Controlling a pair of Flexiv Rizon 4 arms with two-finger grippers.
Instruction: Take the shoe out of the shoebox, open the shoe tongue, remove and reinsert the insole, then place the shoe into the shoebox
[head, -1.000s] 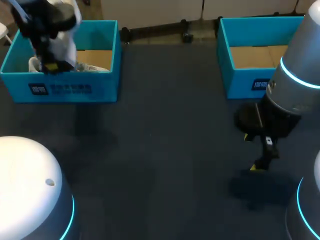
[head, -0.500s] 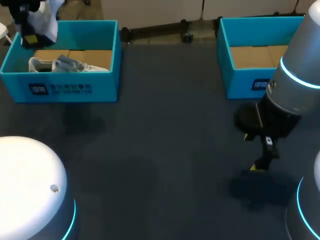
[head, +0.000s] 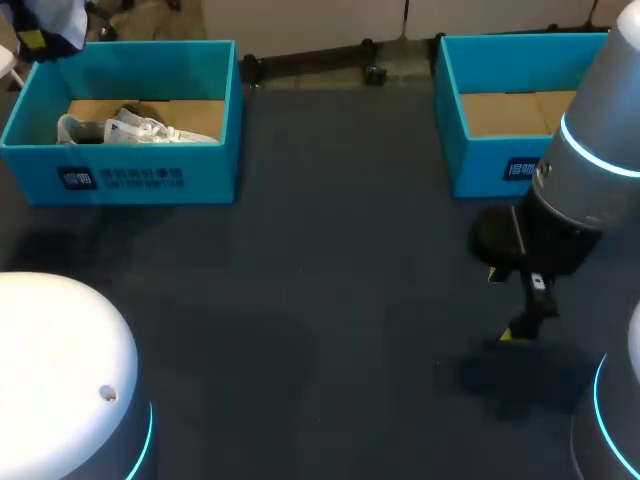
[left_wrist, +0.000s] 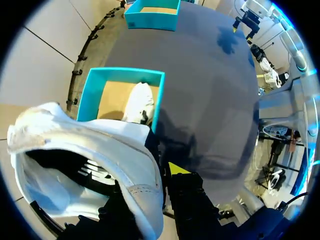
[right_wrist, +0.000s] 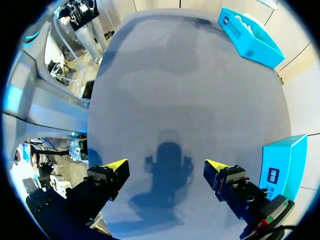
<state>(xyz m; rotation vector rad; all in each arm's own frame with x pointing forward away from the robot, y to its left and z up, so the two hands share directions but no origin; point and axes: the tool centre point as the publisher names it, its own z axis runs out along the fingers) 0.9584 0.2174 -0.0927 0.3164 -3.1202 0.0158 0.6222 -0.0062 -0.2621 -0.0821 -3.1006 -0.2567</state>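
- Partly hidden: the white fabric sneaker (head: 62, 18) is cut off in the head view, with only a scrap showing past the far-left corner of the open turquoise cardboard shoebox (head: 130, 180).
- Hidden finger: the left gripper (left_wrist: 167, 182) shows one yellow tip. Its other finger is behind the sneaker's collar.
- Left jaws: clamped on the collar wall of the white fabric sneaker (left_wrist: 85, 145), which hangs above and just outside the shoebox.
- Right jaws: the right gripper (right_wrist: 164, 166) is well apart from the shoebox, its jaws spread wide over the bare dark grey table (right_wrist: 190, 90).
- Head view only: a second white sneaker (head: 135, 128) lies on its side in the shoebox with its laces visible. The left wrist view shows only its pale outline.
- Other box: a second turquoise box (head: 500, 110) stands across the table from the shoebox, partly masked by the right arm.
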